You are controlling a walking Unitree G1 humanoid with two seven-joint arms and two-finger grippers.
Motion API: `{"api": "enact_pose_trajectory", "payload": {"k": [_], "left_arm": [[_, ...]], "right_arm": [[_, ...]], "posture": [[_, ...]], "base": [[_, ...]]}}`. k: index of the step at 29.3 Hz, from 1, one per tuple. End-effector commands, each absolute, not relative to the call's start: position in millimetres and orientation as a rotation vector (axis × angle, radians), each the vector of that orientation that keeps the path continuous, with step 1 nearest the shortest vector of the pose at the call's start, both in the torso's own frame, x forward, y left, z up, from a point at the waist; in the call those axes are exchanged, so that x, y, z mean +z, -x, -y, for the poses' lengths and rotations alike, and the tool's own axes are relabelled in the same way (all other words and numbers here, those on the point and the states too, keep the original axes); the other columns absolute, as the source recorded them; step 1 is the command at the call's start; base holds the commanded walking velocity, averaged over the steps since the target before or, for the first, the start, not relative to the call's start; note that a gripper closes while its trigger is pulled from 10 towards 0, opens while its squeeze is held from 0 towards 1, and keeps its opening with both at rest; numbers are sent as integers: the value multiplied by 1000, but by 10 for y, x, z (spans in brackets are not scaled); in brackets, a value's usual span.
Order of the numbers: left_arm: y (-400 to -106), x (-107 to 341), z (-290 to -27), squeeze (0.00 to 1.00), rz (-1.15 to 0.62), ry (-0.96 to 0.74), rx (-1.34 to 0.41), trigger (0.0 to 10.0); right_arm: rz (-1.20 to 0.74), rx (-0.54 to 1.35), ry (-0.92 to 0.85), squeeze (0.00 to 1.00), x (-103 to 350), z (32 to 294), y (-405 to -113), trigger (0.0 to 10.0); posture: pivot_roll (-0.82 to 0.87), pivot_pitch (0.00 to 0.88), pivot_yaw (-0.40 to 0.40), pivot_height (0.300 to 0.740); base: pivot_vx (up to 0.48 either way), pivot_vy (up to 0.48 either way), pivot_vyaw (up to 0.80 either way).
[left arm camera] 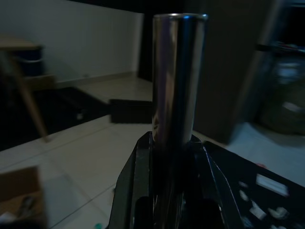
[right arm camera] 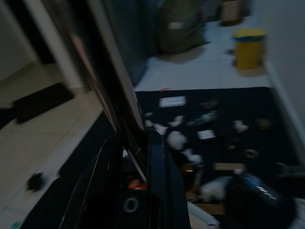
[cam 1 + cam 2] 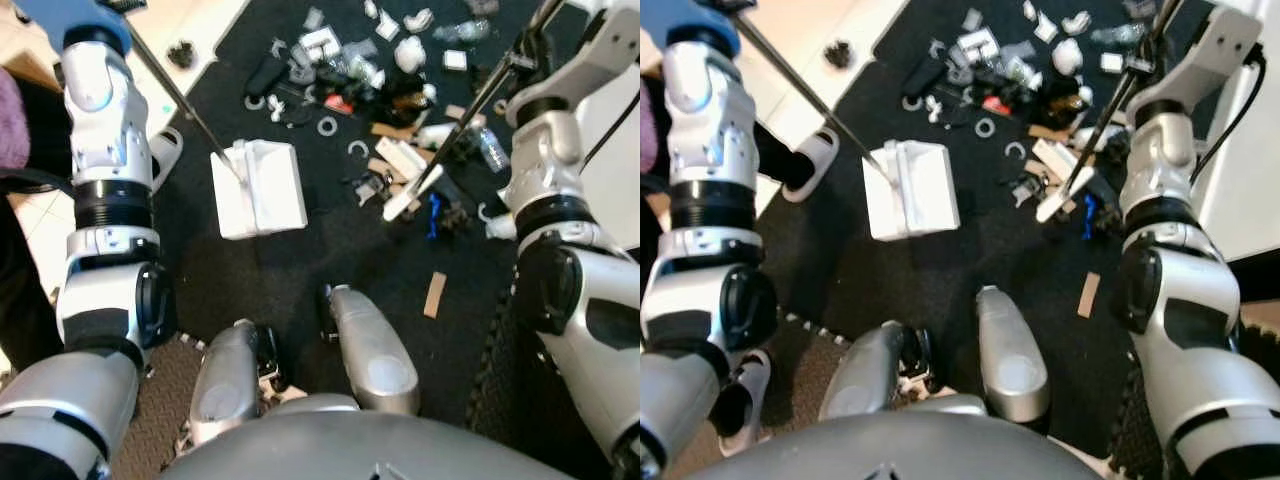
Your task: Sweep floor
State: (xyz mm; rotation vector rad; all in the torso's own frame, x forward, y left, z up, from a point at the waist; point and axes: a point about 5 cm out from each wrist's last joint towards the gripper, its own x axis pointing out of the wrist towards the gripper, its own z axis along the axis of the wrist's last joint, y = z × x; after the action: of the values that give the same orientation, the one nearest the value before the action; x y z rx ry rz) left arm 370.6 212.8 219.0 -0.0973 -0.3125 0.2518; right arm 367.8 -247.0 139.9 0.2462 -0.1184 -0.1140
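We see a white dustpan (image 3: 259, 187) held just above the black mat (image 3: 330, 250), just ahead of our knees. It's a boxy white scoop with a thin dark metal handle (image 3: 178, 93). Handle's long axis runs diagonally from the pan up toward our left arm, and the pan's far end faces the debris pile. We can't make out anything inside the pan.

Left gripper (image 1: 169, 157): fingers clamped on the cylindrical metal handle end (image 1: 177, 76), which stands up between them in the left wrist view.

The broom (image 3: 462, 125) is a thin dark pole with a pale head (image 3: 410, 195). It slants from upper right, by our right arm, down toward the mat, head held just above the near edge of the litter. Right gripper (image 2: 131, 157): fingers closed around the broom pole, which runs diagonally through them.

Debris pile (image 3: 370, 70) is white scraps, rings, cardboard strips and a plastic bottle (image 3: 490, 150), spread across the mat beyond the pan. One cardboard strip (image 3: 435, 294) lies apart, nearer us.
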Motion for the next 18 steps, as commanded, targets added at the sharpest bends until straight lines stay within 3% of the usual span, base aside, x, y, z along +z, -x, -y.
{"api": "enact_pose_trajectory", "payload": {"k": [1, 18], "left_arm": [[-3706, 2269, -2117, 0, 347, 98, 249, 10000], [-3706, 2269, -2136, 0, 345, 97, 253, 10000]], "right_arm": [[143, -115, -250, 0, 1457, 2482, -3692, 10000], [138, -116, -254, 0, 1438, 2473, -3688, 10000]], "posture": [[-45, 53, -16, 740], [-42, 62, -14, 740]], "base": [[0, 0, -800], [0, 0, -800]]}}
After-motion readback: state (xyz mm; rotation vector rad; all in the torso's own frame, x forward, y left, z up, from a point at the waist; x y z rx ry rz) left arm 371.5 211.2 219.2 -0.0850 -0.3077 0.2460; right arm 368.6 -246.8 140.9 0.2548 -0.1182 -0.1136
